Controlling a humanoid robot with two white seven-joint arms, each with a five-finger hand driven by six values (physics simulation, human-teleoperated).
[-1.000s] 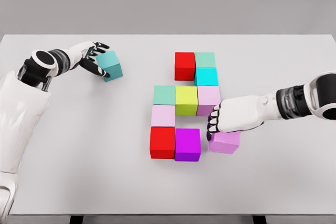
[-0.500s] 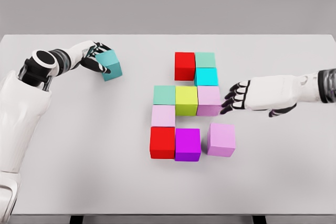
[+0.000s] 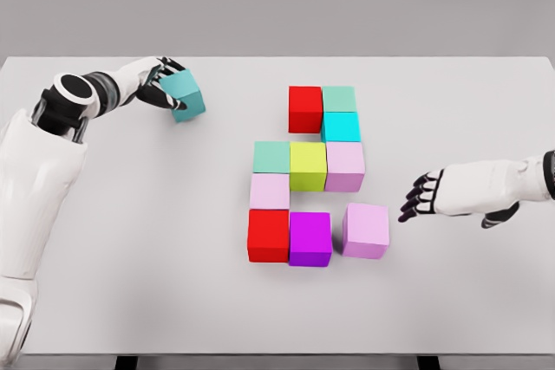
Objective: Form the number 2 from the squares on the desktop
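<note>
Coloured cubes sit grouped mid-table: red point(image 3: 305, 108) and mint point(image 3: 339, 99) on top, cyan point(image 3: 341, 126) below the mint, then a row of mint point(image 3: 271, 157), yellow-green point(image 3: 308, 166) and pale pink point(image 3: 345, 165). Beneath come pale pink point(image 3: 270, 191), red point(image 3: 269, 235) and magenta point(image 3: 310, 238). A lilac cube point(image 3: 366, 230) stands just right of the magenta one, slightly apart. My left hand point(image 3: 165, 86) is shut on a teal cube point(image 3: 183, 95), tilted and lifted at the far left. My right hand point(image 3: 423, 197) hangs open to the right of the lilac cube, not touching it.
The white table point(image 3: 130, 283) spans the view, with its front edge near the bottom. A grey wall lies behind its far edge.
My right hand let go of the lilac cube and drew back to the right and lower. My left hand raised the teal cube slightly up and back.
</note>
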